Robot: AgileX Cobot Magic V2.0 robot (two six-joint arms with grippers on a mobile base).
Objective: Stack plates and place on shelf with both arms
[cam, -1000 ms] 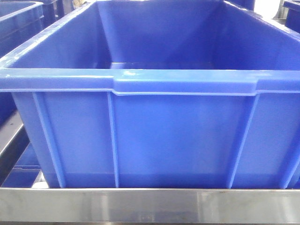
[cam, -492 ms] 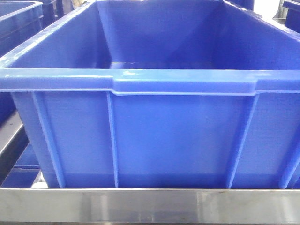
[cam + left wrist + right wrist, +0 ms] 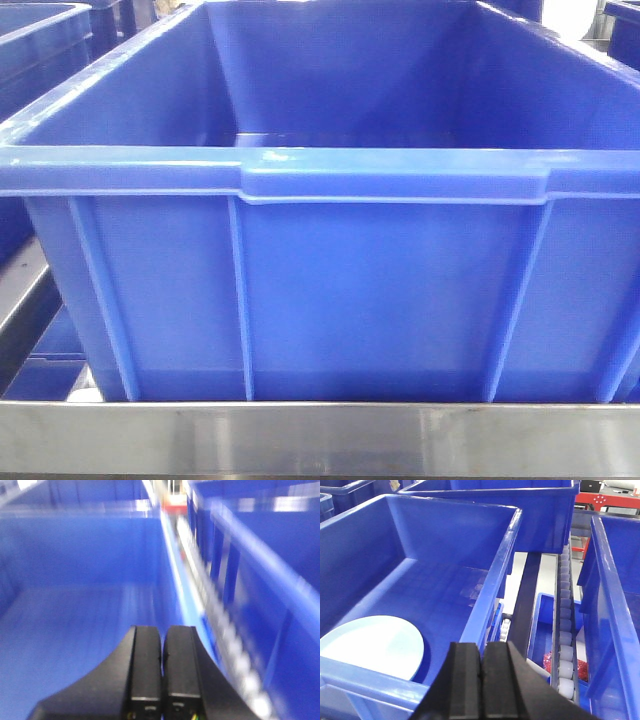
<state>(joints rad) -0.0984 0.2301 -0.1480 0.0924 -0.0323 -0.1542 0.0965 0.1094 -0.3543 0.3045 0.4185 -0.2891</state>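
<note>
A pale plate (image 3: 370,647) lies flat on the floor of a blue crate (image 3: 492,587), below and left of the right end effector (image 3: 481,652), fingers pressed together, empty. The left end effector (image 3: 162,637) is likewise closed, over another crate (image 3: 75,615).

The left gripper (image 3: 162,635) is sitting at the bottom centre of its wrist view, its black fingers (image 3: 146,665) pressing together, holding nothing. The right gripper (image 3: 482,652) is showing likewise at bottom centre, fingers (image 3: 465,680) touching, empty.
</note>
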